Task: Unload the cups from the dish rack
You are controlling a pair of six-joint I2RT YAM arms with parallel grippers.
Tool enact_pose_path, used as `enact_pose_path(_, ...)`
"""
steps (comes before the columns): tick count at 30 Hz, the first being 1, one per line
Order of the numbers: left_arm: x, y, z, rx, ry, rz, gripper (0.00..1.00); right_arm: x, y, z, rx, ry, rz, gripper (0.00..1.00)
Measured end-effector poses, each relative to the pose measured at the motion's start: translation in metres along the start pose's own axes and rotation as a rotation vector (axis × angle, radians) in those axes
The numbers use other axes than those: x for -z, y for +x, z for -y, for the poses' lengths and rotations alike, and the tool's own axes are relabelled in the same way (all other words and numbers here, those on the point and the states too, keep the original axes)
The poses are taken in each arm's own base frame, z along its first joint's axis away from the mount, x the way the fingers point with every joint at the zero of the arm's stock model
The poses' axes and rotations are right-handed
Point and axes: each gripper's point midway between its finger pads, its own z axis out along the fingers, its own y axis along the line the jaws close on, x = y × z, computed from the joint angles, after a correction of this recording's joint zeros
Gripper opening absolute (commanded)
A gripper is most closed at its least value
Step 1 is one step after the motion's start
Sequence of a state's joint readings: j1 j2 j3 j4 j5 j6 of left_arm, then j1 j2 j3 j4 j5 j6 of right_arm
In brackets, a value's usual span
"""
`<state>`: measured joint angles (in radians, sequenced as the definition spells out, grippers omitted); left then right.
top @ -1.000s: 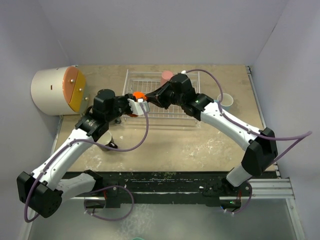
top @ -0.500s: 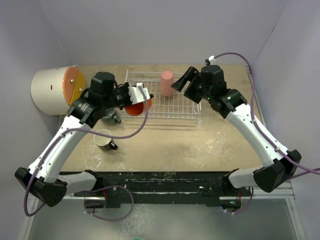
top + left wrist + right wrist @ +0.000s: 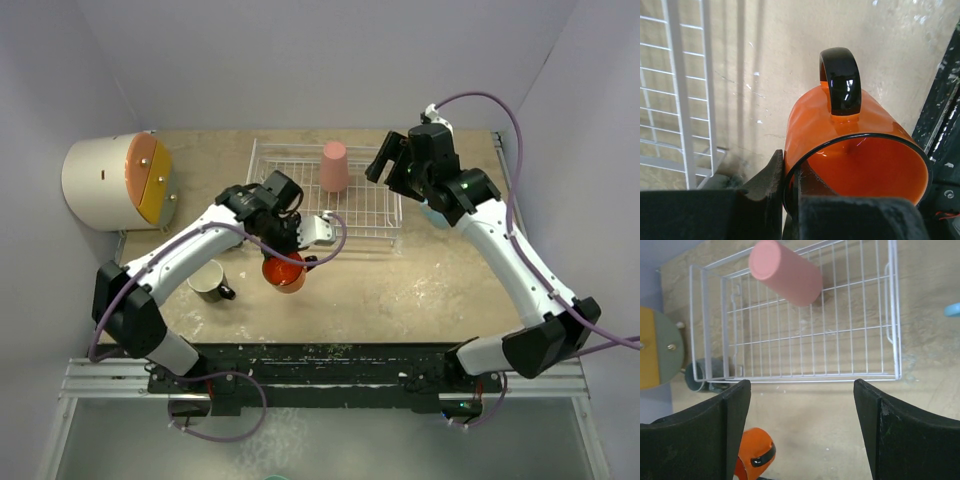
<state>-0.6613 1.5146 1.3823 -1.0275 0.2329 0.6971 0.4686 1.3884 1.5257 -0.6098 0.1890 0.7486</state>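
Sandy tabletop [image 3: 400,290] sits under our left pincer [image 3: 790,187], clamped on the tilted orange mug [image 3: 840,145]; our spread right pincer [image 3: 800,435] hovers nearer the pink tumbler [image 3: 785,272].

The left gripper [image 3: 790,197] has carried the orange mug [image 3: 284,271] from above the dish rack [image 3: 370,222] to just off its near side, while the right gripper [image 3: 383,160] has pulled back to the rack's far right corner.

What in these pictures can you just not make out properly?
- Light blue mug: right wrist view, cut off by the frame edge; top view, mostly under the right arm.
- Grey-teal mug: top view, seems covered by the left arm.
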Motion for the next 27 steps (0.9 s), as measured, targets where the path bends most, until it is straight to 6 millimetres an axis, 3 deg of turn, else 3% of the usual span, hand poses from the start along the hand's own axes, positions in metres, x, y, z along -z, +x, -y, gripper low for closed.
enact_pose_path(7,-0.046,0.019,0.006,-0.015,0.037,-0.133,0.0,-0.024,0.007,0.018,0.063,0.082,-0.03,0.87)
enact_pose_path(13,-0.067,0.022,0.021,-0.045,0.052,-0.154,0.0,-0.048,0.006,0.015,0.125,0.098,-0.054,0.89)
enact_pose_path(16,-0.075,0.026,0.024,-0.042,0.066,-0.168,0.0,-0.061,0.001,0.009,0.147,0.094,-0.048,0.96)
enact_pose_path(20,-0.083,0.028,0.024,-0.04,0.075,-0.176,0.3,-0.082,-0.003,0.003,0.177,0.085,-0.038,1.0)
enact_pose_path(22,-0.084,0.028,0.026,-0.035,0.082,-0.172,0.39,-0.094,-0.004,0.002,0.204,0.089,-0.037,1.0)
enact_pose_path(27,-0.082,0.023,0.03,-0.033,0.098,-0.143,0.5,-0.126,-0.01,-0.002,0.268,0.102,-0.022,1.0)
